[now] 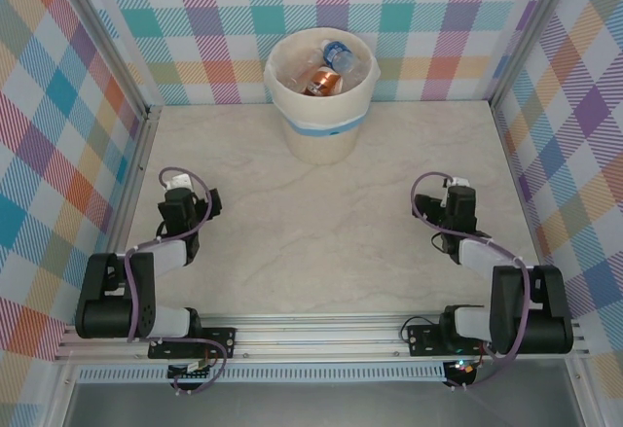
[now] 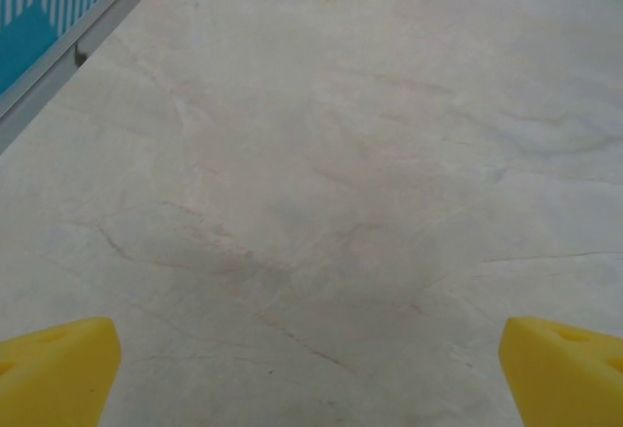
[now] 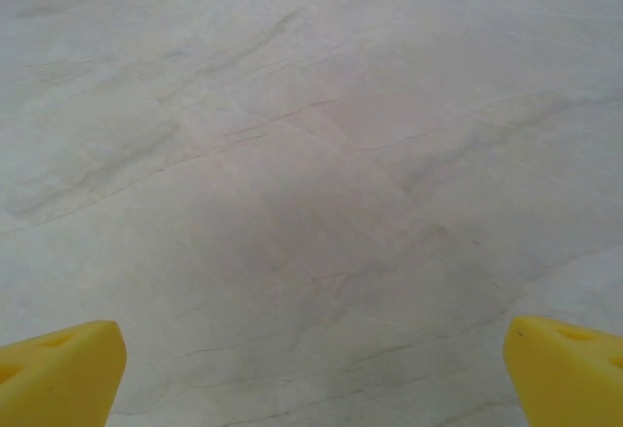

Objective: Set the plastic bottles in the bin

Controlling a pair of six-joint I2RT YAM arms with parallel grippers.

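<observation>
The cream-white bin [image 1: 322, 130] with a light blue band stands at the back centre of the table. Inside it lie plastic bottles: an amber one with a brown label [image 1: 321, 81] and a clear one with a blue label [image 1: 339, 55]. My left gripper [image 1: 177, 190] is moving low over the table at the left, folded back near its base. My right gripper [image 1: 458, 194] is moving too, low over the table at the right. In each wrist view the yellow fingertips [image 2: 58, 369] [image 3: 58, 373] stand wide apart over bare marble. Both grippers are open and hold nothing.
Checked walls enclose the table [image 1: 321, 242] on three sides. A metal rail [image 2: 78, 53] runs along the left wall. An aluminium frame [image 1: 321, 335] with the arm bases lines the near edge.
</observation>
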